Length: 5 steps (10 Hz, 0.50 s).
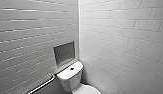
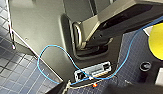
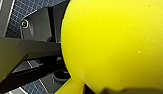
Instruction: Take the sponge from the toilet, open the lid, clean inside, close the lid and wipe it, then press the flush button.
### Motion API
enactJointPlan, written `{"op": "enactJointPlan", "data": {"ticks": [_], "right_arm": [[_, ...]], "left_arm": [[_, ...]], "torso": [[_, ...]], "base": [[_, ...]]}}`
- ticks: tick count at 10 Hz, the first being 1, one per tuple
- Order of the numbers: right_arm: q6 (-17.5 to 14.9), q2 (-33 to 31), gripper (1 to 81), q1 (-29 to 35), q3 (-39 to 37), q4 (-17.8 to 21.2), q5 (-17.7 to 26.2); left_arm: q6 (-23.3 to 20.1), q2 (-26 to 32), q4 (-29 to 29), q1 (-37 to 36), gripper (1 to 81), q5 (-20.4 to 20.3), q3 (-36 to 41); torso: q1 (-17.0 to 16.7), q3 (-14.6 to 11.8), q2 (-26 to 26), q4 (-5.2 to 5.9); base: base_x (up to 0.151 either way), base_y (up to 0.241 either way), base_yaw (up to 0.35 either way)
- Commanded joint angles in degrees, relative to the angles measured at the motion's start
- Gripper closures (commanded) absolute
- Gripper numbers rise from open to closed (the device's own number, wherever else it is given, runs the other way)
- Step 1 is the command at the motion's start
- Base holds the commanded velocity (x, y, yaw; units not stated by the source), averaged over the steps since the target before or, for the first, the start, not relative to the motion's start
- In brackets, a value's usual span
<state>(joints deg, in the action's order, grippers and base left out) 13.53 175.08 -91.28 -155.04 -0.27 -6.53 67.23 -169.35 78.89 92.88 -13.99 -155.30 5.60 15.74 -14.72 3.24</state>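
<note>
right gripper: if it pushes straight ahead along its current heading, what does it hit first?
The sponge, most likely: it sits close up in the right wrist view, across most of the line ahead. Beside it are the robot's own frame and tiled floor; depth is unclear.

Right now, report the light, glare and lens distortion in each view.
Head view: the wide lens splays the tile rows, glare streaks line the left wall, the toilet gleams. Left wrist view: uneven light on the floor tiles, with glare at the left. Right wrist view: the sponge glows bright yellow.
</note>
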Motion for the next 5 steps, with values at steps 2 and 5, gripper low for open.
{"op": "enactJointPlan", "data": {"ticks": [2,5], "right_arm": [[-0.2,0.2,81.1,1.3,0.3,-0.8,3.3],[-0.2,0.2,81.1,1.3,0.1,-0.9,3.3]], "left_arm": [[-0.4,0.4,0.6,-1.0,1.0,1.7,0.0],[-0.5,0.5,0.6,-1.1,1.0,1.7,0.0]], "torso": [[-1.3,0.0,1.9,0.0],[-2.7,0.0,4.1,0.0]], "base": [[0.0,0.0,0.0],[0.0,0.0,0.0]]}}
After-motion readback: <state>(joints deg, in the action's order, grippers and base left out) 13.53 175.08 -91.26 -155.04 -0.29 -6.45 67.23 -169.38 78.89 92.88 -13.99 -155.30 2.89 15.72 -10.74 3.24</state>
